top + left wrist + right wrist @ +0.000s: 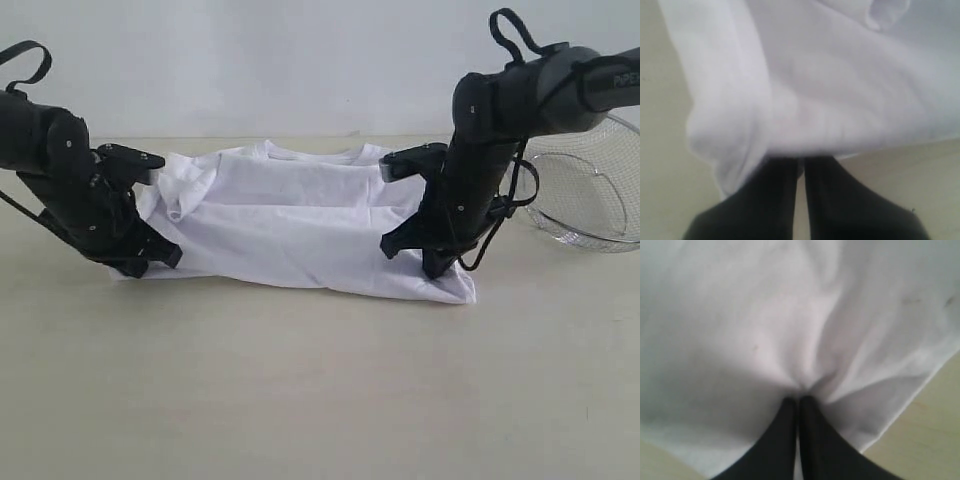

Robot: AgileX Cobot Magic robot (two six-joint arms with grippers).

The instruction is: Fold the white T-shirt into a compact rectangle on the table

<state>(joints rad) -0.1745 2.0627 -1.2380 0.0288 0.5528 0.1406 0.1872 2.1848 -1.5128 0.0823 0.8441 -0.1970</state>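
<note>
The white T-shirt (300, 225) lies across the middle of the table (300, 390), its collar toward the far side, with no lettering showing. My left gripper (150, 262) is shut on the shirt's left near edge. In the left wrist view the black fingers (775, 195) pinch a bunched fold of the white T-shirt (815, 90). My right gripper (437, 270) is shut on the shirt near its right near corner. Wrinkles in the white T-shirt (765, 320) gather where the right gripper (799, 400) nips it in the right wrist view.
A wire basket (585, 190) stands at the far right of the table, just behind the right arm. A pale wall runs along the back. Bare tabletop stretches in front of the shirt.
</note>
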